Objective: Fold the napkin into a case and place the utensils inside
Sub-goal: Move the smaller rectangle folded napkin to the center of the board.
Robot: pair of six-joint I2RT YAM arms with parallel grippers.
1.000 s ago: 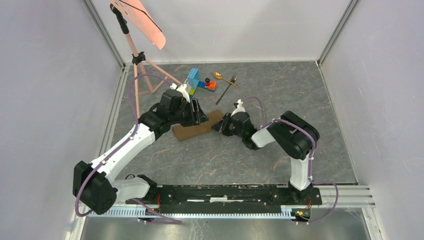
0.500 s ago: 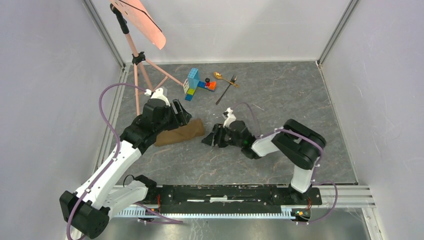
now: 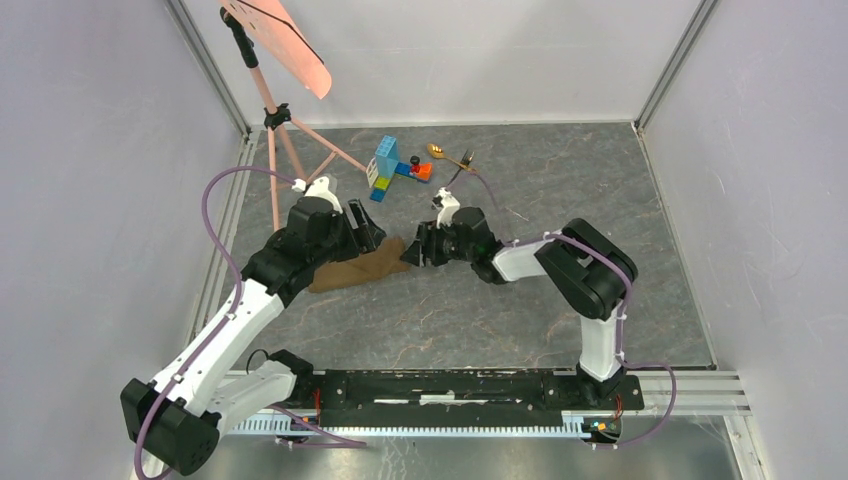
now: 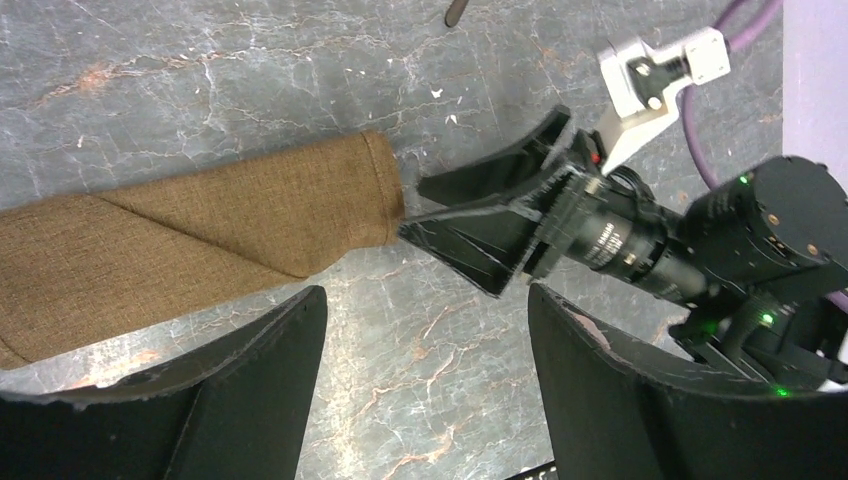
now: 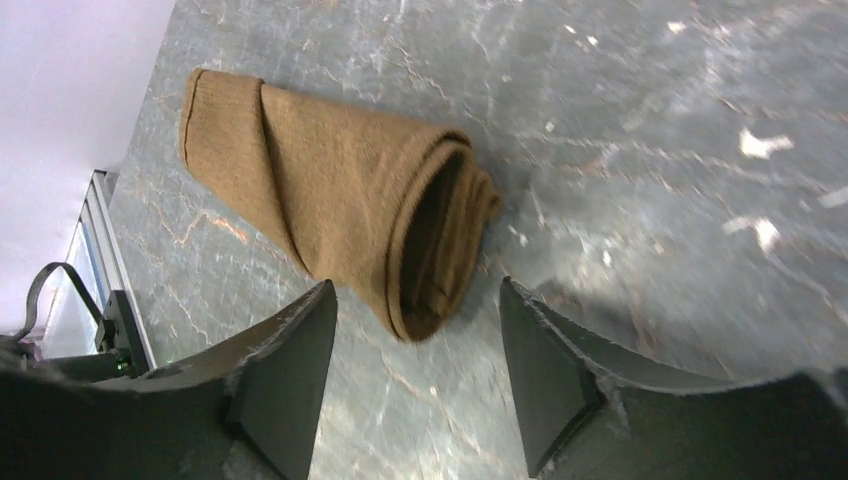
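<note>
Both jaws stand wide apart, holding nothing: left gripper (image 4: 428,300) beside the folded napkin (image 5: 330,190), right gripper (image 5: 415,290) at its open end (touching or not, unclear).

Grey marbled tabletop (image 3: 560,300) – pale lilac walls (image 3: 90,150) on three sides, metal corner posts (image 3: 674,60), pink tripod stand (image 3: 277,118) back left – even light.

A lab robot cell: plain pale lilac walls (image 3: 90,150), aluminium frame (image 3: 207,65).
</note>
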